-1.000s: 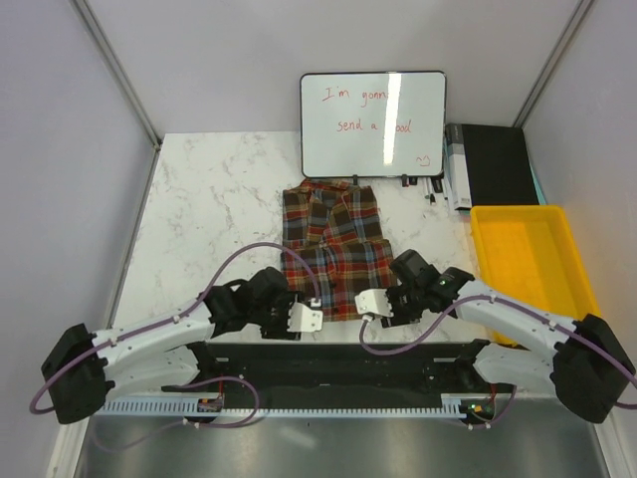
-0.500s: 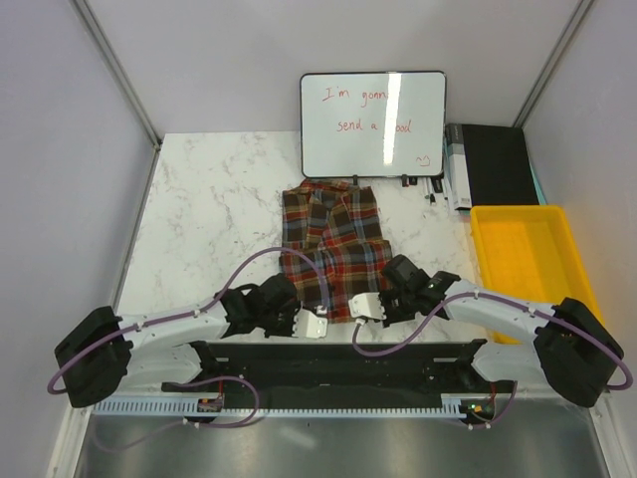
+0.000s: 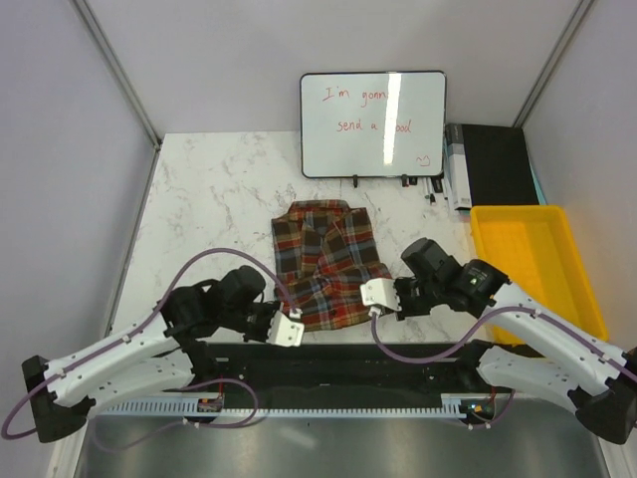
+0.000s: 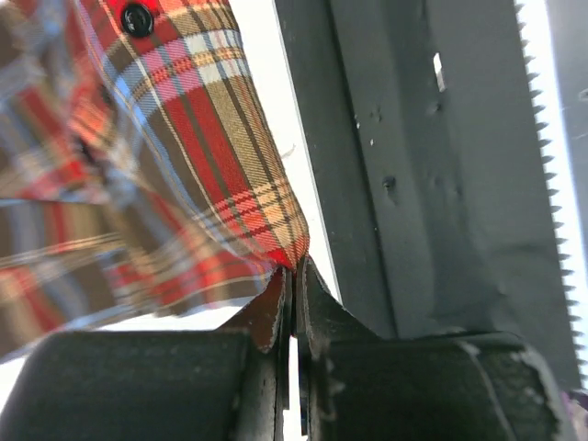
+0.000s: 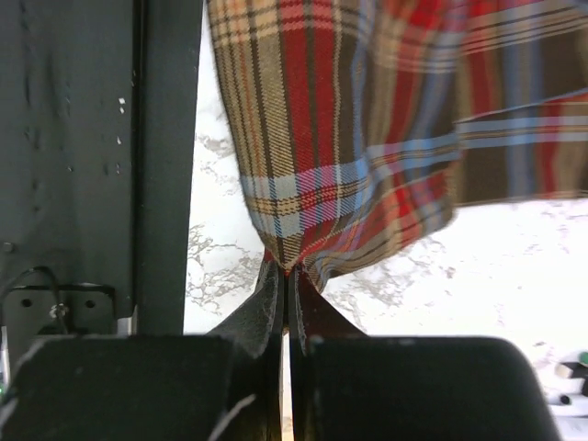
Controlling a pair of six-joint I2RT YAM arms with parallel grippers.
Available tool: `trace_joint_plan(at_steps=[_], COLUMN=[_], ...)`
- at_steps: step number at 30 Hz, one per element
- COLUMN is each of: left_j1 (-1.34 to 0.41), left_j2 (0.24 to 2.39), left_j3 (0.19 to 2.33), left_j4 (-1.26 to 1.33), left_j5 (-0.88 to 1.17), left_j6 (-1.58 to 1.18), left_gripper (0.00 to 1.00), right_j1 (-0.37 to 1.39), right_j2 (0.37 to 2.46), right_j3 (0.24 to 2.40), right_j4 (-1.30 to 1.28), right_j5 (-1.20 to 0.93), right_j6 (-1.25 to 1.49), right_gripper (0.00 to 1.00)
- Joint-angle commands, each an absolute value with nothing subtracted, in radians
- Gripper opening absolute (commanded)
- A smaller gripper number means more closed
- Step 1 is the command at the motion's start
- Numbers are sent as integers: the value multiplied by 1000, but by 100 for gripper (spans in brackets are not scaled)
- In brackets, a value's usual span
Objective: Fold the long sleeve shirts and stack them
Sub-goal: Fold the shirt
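**A:** What does the shirt look like?

**B:** The shirt (image 3: 326, 261) is soft plaid flannel: red-orange checks crossed with dark brown-green bands and thin pale blue and cream lines. It is gathered into a rough rectangle with rumpled edges. The cloth looks woven and matte, and one small black button (image 4: 138, 18) shows on it in the left wrist view.

**A:** Where is it?

**B:** Near the middle of the table (image 3: 209, 199). Its far end points toward the whiteboard (image 3: 373, 124) and its near edge lies just ahead of the arms.

**A:** And the fingers?

**B:** The left gripper (image 4: 294, 280) has its fingers pressed together on the near left corner of the cloth. The right gripper (image 5: 288, 276) is pinched the same way on the near right corner, and the plaid fans out above its tips. How many layers each one has caught is hard to judge, since the fabric bunches right at the tips.

**A:** What is everything made of?

**B:** The table top is smooth and white with grey marble veining. The fingers are dark and matte with scuffed edges. A flat black rail (image 3: 328, 363) runs along the near edge. To the right sits a rectangular yellow plastic bin (image 3: 523, 264) with a raised rim. The whiteboard has a black frame, rounded corners and red handwriting.
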State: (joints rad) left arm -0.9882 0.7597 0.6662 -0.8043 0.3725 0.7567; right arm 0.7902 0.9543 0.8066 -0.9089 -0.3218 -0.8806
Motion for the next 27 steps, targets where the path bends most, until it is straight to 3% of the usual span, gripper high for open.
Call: trace_joint_plan(at_steps=[1, 6, 12, 21, 27], left_j1=[-976, -679, -395, -296, -298], left_j2=[768, 859, 1168, 1684, 1824], left_j3=[813, 888, 957, 1221, 1207], left_j4=[-986, -959, -821, -695, -693], left_j5=[405, 509, 564, 545, 488], left_j6=[723, 849, 966, 920, 879], left_gripper=[2, 2, 2, 3, 2], right_j1=[792, 680, 569, 471, 469], right_j2=[1005, 1213, 1526, 1983, 2056], right_j3=[983, 1167, 1324, 1606, 1487], right_j4=[-1072, -1040, -994, -874, -802], right_j5=[-338, -342, -402, -425, -454], right_j6=[-822, -929, -1045, -1054, -997], right_gripper=[0, 0, 0, 0, 0])
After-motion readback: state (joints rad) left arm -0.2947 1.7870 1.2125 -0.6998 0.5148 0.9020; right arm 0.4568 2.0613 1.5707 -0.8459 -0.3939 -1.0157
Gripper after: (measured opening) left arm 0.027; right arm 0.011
